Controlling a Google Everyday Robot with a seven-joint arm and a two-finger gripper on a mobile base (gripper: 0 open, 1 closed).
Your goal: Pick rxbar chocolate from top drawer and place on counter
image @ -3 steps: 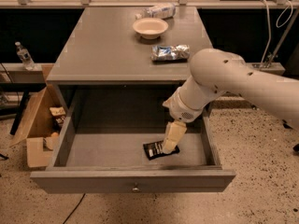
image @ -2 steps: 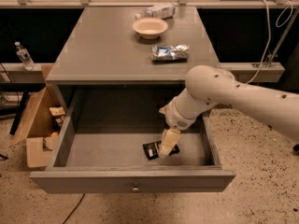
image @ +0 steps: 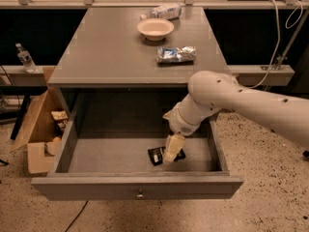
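Note:
The top drawer (image: 96, 186) is pulled wide open below the counter (image: 116, 52). The rxbar chocolate (image: 156, 155), a small black bar, lies flat on the drawer floor right of the middle, near the front. My gripper (image: 172, 150) reaches down into the drawer from the right and hangs right over the bar's right half, hiding that part. I cannot tell whether it touches the bar. The white arm (image: 227, 98) crosses the drawer's right side.
On the counter stand a white bowl (image: 155, 28), a crinkled silver-blue foil packet (image: 176, 54) and a lying plastic bottle (image: 161, 11). An open cardboard box (image: 41, 129) sits on the floor left of the drawer. A small bottle (image: 24, 57) stands on a ledge at far left.
The arm has swung left and lower into the drawer. The gripper has slid a little left over the bar. The bar has not moved.

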